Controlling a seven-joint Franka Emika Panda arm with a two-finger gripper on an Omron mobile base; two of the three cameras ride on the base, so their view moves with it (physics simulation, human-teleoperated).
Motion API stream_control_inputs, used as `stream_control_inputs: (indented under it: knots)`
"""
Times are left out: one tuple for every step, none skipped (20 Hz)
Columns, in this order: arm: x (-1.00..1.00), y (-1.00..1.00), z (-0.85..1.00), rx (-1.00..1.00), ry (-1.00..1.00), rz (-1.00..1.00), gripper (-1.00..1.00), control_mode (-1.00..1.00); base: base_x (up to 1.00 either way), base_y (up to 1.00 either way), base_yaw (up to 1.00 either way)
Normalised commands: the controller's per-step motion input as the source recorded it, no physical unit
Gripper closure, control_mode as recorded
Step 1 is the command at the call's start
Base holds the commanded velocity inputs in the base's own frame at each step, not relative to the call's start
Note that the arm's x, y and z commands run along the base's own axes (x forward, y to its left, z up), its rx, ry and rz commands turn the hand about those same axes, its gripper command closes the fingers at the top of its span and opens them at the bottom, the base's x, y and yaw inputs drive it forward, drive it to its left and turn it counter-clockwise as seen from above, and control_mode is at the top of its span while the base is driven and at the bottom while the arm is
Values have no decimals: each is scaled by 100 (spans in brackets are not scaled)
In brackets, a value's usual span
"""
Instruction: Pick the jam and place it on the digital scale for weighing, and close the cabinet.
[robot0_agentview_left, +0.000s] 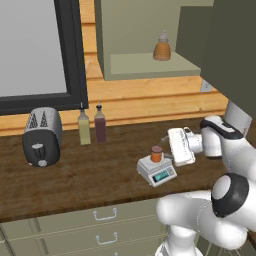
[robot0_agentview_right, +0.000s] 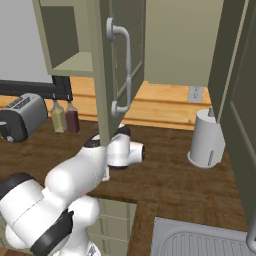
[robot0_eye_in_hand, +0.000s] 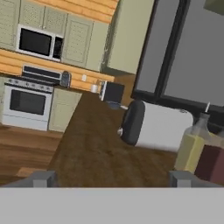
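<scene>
The jam (robot0_agentview_left: 156, 154), a small orange jar with a brownish lid, stands upright on the top plate of the light-grey digital scale (robot0_agentview_left: 158, 172) on the wooden counter. My gripper (robot0_agentview_left: 169, 145) hovers just right of the jar and slightly above it, pointing left, open and holding nothing. In the hand view the gripper (robot0_eye_in_hand: 112, 179) has its tips wide apart and looks along the counter. The olive cabinet (robot0_agentview_left: 150, 65) on the wall stands open. Its door (robot0_agentview_right: 120, 60) with the silver bar handle (robot0_agentview_right: 126, 70) swings out over my arm.
A tan beehive bottle (robot0_agentview_left: 162, 47) sits on the cabinet shelf. A toaster (robot0_agentview_left: 42, 136), a yellow bottle (robot0_agentview_left: 84, 127) and a dark red bottle (robot0_agentview_left: 100, 122) stand left of the scale. A white canister (robot0_agentview_right: 207, 139) and the sink (robot0_agentview_right: 200, 240) lie to the right. Drawers (robot0_agentview_left: 105, 215) run below the counter.
</scene>
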Motion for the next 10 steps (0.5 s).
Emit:
stream_control_inputs:
  knots:
    - [-54,19,48,0,-22,0,-100,-100,0,0,0]
    - [-56,19,41,0,-20,0,-100,-100,0,0,0]
    - [-61,11,32,0,-17,0,-100,-100,0,0,0]
    - [-63,10,30,0,-16,0,-100,-100,0,0,0]
    - [-68,9,29,0,-18,0,-100,-100,0,0,0]
    - [-78,10,29,0,-23,0,-100,-100,0,0,0]
    - [-69,10,21,-7,-31,0,-100,-100,0,0,0]
    - [-67,15,27,-14,-41,0,-100,-100,0,0,0]
    - [-77,9,32,-12,-42,0,-100,-100,0,0,0]
    - [-76,5,36,-11,-42,0,-100,-100,0,0,0]
